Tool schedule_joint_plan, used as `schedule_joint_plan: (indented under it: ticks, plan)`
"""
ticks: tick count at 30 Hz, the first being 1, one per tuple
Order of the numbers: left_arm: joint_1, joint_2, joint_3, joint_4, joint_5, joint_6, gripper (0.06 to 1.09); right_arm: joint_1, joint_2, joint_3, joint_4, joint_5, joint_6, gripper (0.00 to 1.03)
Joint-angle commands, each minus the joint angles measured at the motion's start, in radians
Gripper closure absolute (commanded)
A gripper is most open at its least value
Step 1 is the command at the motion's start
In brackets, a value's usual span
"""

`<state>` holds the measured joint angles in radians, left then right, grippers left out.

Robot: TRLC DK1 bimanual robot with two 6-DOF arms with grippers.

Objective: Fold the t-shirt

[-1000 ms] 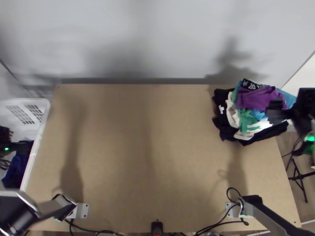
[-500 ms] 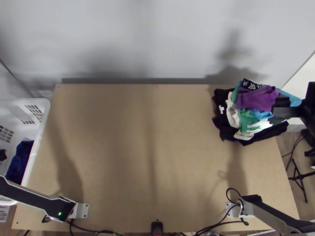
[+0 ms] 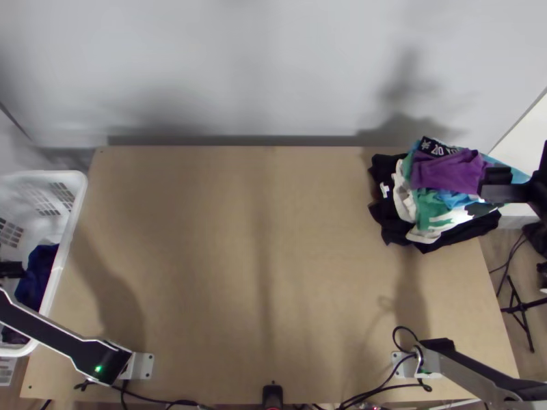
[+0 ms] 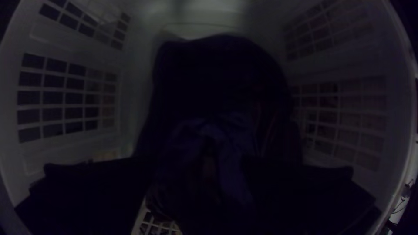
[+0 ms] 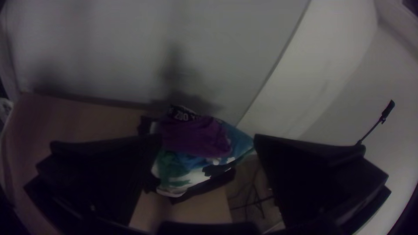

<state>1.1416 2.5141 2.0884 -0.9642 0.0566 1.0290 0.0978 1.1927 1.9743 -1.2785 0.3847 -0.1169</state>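
Left gripper at basket (image 3: 81, 197); both grippers (image 3: 11, 269) wide open

The light wooden table (image 3: 205, 273) bears a layered clothes pile (image 3: 448, 174). Nearer the robot than the pile lie a looped black cable (image 3: 403, 326) and a pale mounting plate (image 3: 398, 364).

Black tripod (image 3: 521, 307) on the floor (image 3: 501, 247) beside the table (image 3: 205, 239), pale wall (image 3: 273, 68) beyond.

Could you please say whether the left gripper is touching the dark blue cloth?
Cannot tell: the left wrist view shows the open left gripper at the dark blue cloth, but shadow hides any contact.
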Motion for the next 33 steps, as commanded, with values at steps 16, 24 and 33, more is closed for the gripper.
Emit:
schedule_joint_plan:
  ticks: [16,24,33]
  plan:
    - [-0.095,0.161,0.160,-0.002,-0.011,-0.012,0.17,-0.012,0.022,0.047,-0.015,0.000,-0.013,0.05]
    - [-0.091,0.163,0.159,-0.067,-0.024,-0.033,0.20,-0.023,0.021,0.054,-0.019,-0.001,-0.015,0.05]
    - [-0.057,0.172,0.157,-0.103,-0.093,-0.053,0.20,-0.024,0.022,0.055,-0.019,-0.001,-0.013,0.05]
